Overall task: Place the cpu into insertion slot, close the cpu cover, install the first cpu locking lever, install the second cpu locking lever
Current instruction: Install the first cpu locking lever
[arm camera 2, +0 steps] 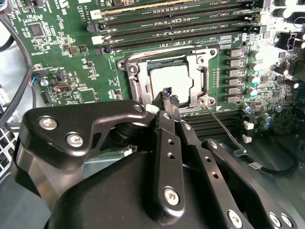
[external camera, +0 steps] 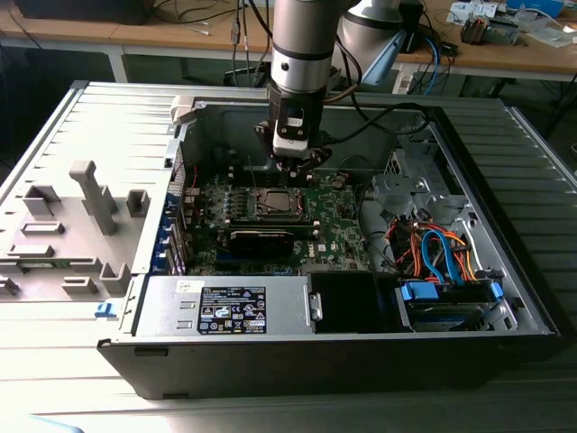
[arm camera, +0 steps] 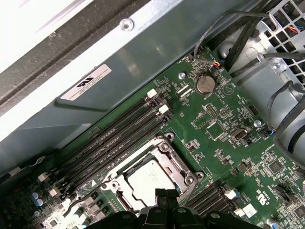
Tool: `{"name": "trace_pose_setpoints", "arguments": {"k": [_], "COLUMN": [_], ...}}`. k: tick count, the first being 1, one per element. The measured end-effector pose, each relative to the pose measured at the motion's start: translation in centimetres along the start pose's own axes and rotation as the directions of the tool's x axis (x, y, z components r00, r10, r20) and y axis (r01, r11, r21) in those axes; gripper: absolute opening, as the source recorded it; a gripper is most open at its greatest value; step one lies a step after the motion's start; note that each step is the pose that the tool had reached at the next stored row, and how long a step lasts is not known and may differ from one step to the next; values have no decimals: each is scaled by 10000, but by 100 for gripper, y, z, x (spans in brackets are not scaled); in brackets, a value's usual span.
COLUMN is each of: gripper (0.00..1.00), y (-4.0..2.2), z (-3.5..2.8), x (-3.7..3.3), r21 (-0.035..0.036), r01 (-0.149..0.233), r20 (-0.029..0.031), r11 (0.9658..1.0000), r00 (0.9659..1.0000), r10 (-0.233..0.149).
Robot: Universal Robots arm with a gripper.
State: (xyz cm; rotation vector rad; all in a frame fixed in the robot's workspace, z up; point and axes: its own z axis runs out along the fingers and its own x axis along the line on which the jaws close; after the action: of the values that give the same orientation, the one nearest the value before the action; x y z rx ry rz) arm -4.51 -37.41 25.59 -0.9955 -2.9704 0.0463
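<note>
The cpu point(arm camera 2: 169, 78) lies flat in the insertion slot on the green board, its silver top facing up. The cpu cover point(arm camera 2: 137, 83) is folded down around it, and the chip shows through the cover's window; both also appear in the first wrist view, cpu point(arm camera: 145, 181) and cpu cover point(arm camera: 167, 152). One thin locking lever point(arm camera 2: 224, 126) sticks out at an angle from a corner of the socket, away from the frame. My gripper point(arm camera 2: 167, 98) hovers at the socket's edge, fingers together with nothing between them. From the exterior view the gripper point(external camera: 297, 170) hangs just above the cpu point(external camera: 278, 200).
Black memory slots point(arm camera 2: 181, 16) run along one side of the socket and more lie on the other side. A coin battery point(arm camera: 205, 83) sits on the board. The case wall point(arm camera: 119, 76) stands close behind. Orange and blue cables point(external camera: 437, 253) fill the exterior view's right.
</note>
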Motion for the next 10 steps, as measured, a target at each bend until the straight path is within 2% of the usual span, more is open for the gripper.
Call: {"name": "trace_pose_setpoints", "arguments": {"k": [10], "gripper": [11], "y": [0], "z": [0], "x": [0], "r21": [0], "r01": [234], "r20": [7], "r11": [9997], "r00": [9997], "r10": [-234]}}
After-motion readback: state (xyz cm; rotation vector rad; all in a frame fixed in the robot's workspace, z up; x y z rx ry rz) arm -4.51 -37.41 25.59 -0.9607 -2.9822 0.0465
